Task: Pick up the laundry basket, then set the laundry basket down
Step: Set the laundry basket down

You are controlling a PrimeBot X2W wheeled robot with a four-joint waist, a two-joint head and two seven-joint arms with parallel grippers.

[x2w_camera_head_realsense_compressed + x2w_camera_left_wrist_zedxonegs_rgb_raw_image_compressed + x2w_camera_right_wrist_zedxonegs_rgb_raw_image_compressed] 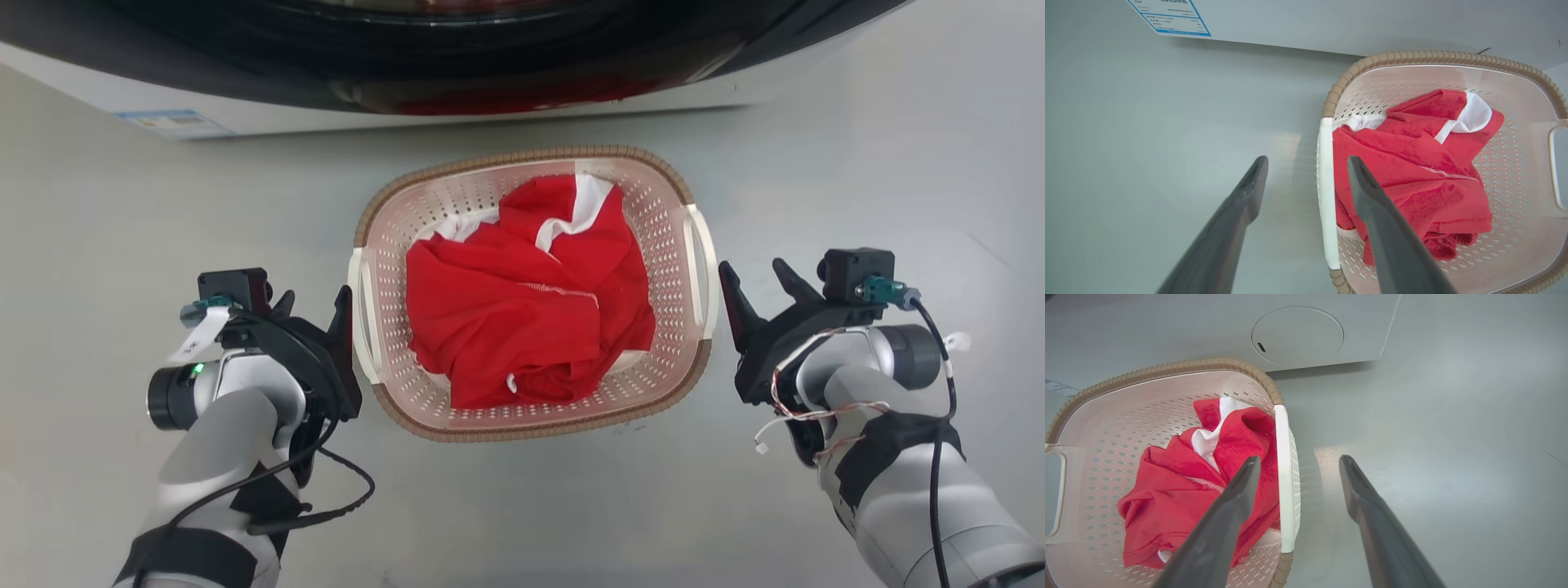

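Head view shows the left hand and right hand wide open beside the laundry basket. Each lines up with a white handle for lifting.

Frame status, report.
Left claw open at left handle, right claw open at right handle. Laundry basket on floor, not gripped, red garment inside. Washing machine behind.

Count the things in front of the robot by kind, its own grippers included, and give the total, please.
laundry basket: 1
red and white cloth, bundled in the basket: 1
washing machine: 1
grippers: 2, the left gripper and the right gripper, both open
Total: 5
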